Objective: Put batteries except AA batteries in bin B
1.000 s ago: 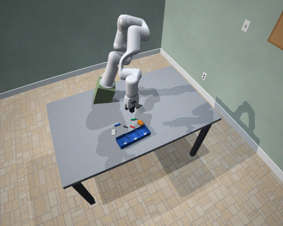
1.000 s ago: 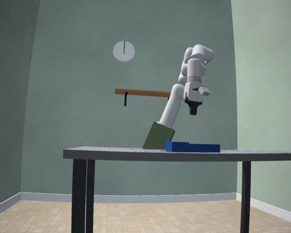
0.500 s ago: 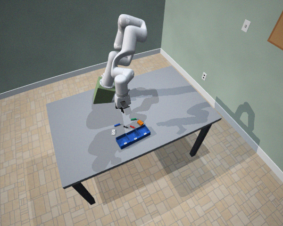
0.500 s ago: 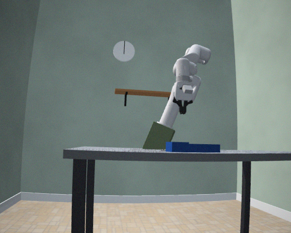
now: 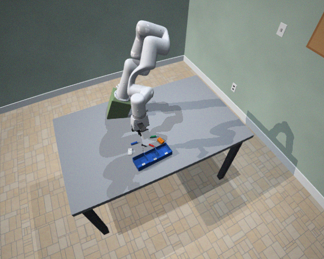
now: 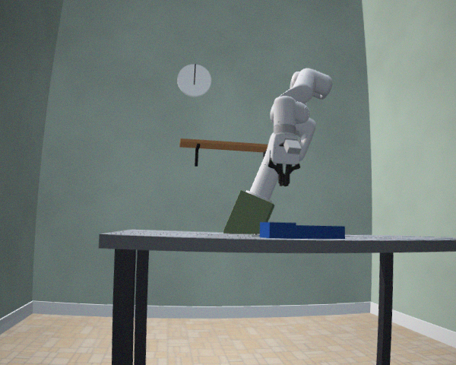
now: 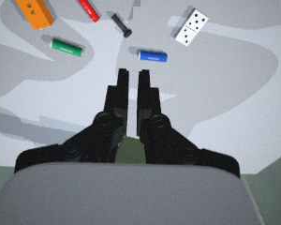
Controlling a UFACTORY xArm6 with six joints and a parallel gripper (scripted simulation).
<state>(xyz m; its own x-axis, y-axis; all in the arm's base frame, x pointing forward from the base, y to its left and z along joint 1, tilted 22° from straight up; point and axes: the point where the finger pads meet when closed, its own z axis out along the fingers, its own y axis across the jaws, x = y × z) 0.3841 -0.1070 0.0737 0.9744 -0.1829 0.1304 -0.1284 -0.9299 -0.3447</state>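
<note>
My gripper (image 5: 140,133) (image 6: 283,181) (image 7: 133,84) is shut and empty, hanging well above the table (image 5: 81,144). Below and ahead of it lie a blue battery (image 5: 134,143) (image 7: 153,55), a green battery (image 5: 153,136) (image 7: 66,47), a red battery (image 5: 151,145) (image 7: 89,10) and a thin black bolt (image 5: 143,145) (image 7: 121,24). An orange block-shaped battery (image 5: 160,140) (image 7: 35,11) lies beside the green one. The blue bin tray (image 5: 152,164) (image 6: 301,230) with three labelled compartments stands near the table's front edge. I cannot read its labels.
A white domino (image 5: 130,151) (image 7: 191,26) lies left of the bin tray. The arm's green base block (image 5: 117,107) (image 6: 247,214) stands at the back of the table.
</note>
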